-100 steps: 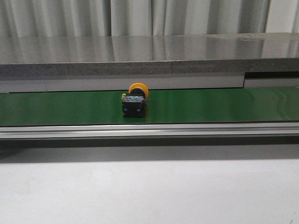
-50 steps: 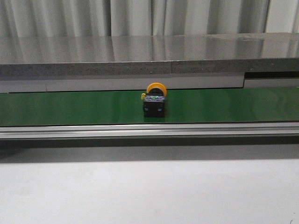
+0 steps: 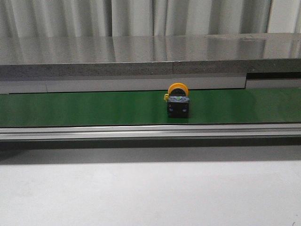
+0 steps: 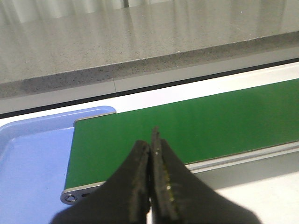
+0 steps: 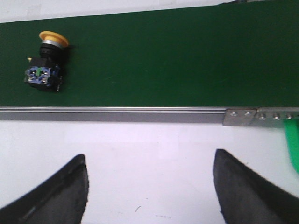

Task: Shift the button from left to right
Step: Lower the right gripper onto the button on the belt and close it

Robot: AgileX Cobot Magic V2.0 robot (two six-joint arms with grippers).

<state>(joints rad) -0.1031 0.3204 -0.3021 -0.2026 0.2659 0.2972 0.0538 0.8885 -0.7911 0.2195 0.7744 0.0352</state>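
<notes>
Green belt (image 3: pixel 84 108) | button (image 3: pixel 178 104) lying on it (no legible markings)

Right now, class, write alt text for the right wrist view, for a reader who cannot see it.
The button, orange-yellow cap and black body, lies on its side on the green belt. The right gripper is open over the white surface, nothing between its fingers.
</notes>
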